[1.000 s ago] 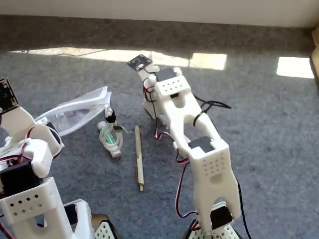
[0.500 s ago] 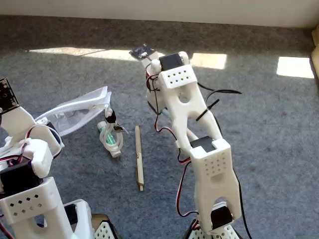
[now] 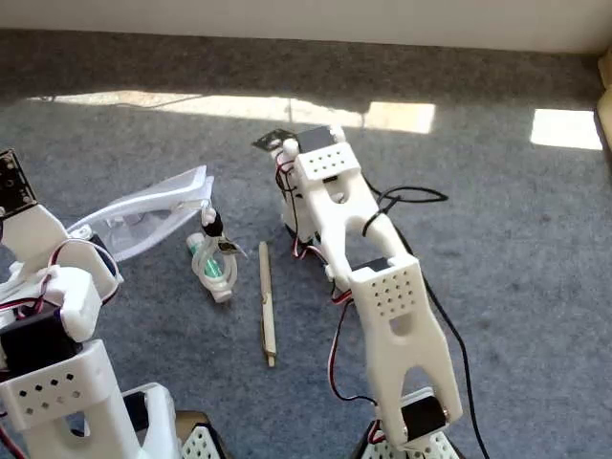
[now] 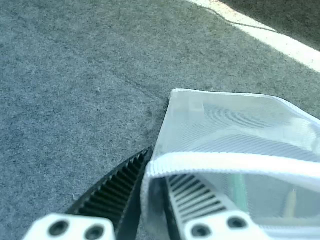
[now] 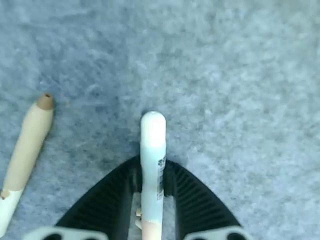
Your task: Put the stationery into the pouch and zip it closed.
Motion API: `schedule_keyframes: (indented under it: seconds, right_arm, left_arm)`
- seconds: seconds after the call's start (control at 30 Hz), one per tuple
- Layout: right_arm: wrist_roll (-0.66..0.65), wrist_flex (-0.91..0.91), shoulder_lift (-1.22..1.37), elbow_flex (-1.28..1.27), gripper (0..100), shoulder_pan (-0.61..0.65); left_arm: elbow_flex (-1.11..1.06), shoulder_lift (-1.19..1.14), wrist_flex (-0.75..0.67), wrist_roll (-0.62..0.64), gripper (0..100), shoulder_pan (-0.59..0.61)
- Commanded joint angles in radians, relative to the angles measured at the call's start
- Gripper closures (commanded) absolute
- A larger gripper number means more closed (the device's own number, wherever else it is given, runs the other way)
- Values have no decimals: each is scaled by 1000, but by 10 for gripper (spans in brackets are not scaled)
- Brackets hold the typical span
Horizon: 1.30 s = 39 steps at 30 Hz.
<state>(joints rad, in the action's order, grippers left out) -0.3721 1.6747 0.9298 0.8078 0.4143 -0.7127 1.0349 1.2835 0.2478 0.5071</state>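
The white mesh pouch (image 3: 158, 208) lies on the grey carpet at the left, its mouth lifted. My left gripper (image 4: 155, 167) is shut on the pouch (image 4: 235, 135) at its white rim. A white pen (image 5: 152, 160) sticks out between the fingers of my right gripper (image 5: 151, 170), which is nearly shut, low over the carpet. Next to it lies a beige pen (image 5: 27, 135), which in the high view is the beige pen (image 3: 267, 301) left of the right arm (image 3: 330, 191). A clear item with a green part (image 3: 212, 260) lies between that pen and the pouch.
Grey carpet (image 3: 497, 220) spreads to the right and back, with sunlit patches (image 3: 564, 127) near the far wall. Red and black cables (image 3: 339, 335) hang along the right arm. The left arm's base (image 3: 57, 382) stands at the front left.
The right arm rose half a second ago and has come back down, its elbow now shifted a little left. The left arm, pouch and loose items have not moved.
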Motion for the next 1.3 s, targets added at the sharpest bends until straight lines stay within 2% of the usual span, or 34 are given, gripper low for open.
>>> schedule_keyframes:
  seconds: [0.0, 0.07, 0.23, 0.57, 0.7, 0.87, 1.27]
  right_arm:
    - [-8, -15, -18, 47, 932, -1]
    - [-8, -21, -13, 47, 928, 2]
    - [-9, -22, -13, 47, 997, 4]
    - [2, 85, -150, 125, 992, -2]
    - [55, 87, -228, 125, 992, -2]
    - [69, 90, -360, 114, 992, -2]
    - [110, 85, -812, -122, 992, 5]
  left_arm:
    - [-1, -7, -15, 8, 993, 10]
    - [-1, -7, -15, 6, 993, 10]
    - [-2, -7, -15, 5, 993, 10]
    - [4, -7, -15, 5, 993, 10]
    - [10, -10, -35, 5, 993, 5]
    - [54, -15, -21, 3, 993, -65]
    - [193, -18, 80, -31, 993, -154]
